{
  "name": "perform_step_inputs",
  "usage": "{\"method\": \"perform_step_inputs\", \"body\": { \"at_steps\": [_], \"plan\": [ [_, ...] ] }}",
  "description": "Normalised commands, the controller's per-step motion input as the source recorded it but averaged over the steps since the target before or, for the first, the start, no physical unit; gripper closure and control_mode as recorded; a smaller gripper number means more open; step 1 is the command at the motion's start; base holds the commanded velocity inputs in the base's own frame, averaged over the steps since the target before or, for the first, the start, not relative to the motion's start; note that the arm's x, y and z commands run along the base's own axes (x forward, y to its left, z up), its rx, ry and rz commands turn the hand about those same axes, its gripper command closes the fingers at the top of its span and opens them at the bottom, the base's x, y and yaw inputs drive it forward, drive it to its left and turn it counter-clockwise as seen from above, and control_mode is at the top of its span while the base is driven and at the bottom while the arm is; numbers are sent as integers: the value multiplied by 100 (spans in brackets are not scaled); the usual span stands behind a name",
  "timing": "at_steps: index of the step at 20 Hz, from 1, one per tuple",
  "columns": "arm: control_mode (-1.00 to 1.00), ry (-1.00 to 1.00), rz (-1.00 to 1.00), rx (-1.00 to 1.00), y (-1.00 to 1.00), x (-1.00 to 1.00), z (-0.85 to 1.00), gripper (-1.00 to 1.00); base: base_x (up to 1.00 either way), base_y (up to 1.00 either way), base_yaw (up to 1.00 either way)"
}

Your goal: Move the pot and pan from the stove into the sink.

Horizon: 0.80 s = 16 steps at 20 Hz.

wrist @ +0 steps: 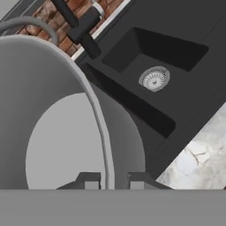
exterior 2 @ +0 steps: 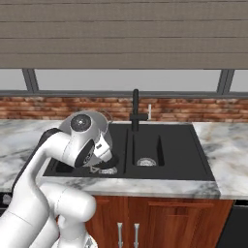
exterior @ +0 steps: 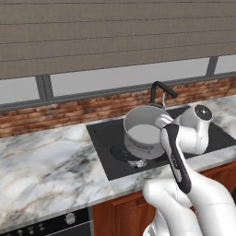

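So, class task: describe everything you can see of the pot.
The pot is a plain grey-silver metal cylinder with straight sides, a rolled rim and a thin loop handle. It is empty and tilted towards the left base camera, above the left basin of the dark sink. The gripper is shut on its rim, one finger inside, one outside.

No legible text, labels or nos. anywhere
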Motion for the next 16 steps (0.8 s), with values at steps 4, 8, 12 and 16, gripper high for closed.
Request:
{"method": "perform_step_inputs", "body": {
  "at_steps": [4,8,12,16],
  "plan": [
    [-100,0,-12,0,22,57,-34,100,0,0,0],
    [-100,-1,-13,0,20,56,-34,100,0,0,0],
    [-100,-1,-13,5,10,51,-38,100,0,0,0],
    [-100,-1,-6,5,2,29,-23,100,0,0,0]
  ]
}}
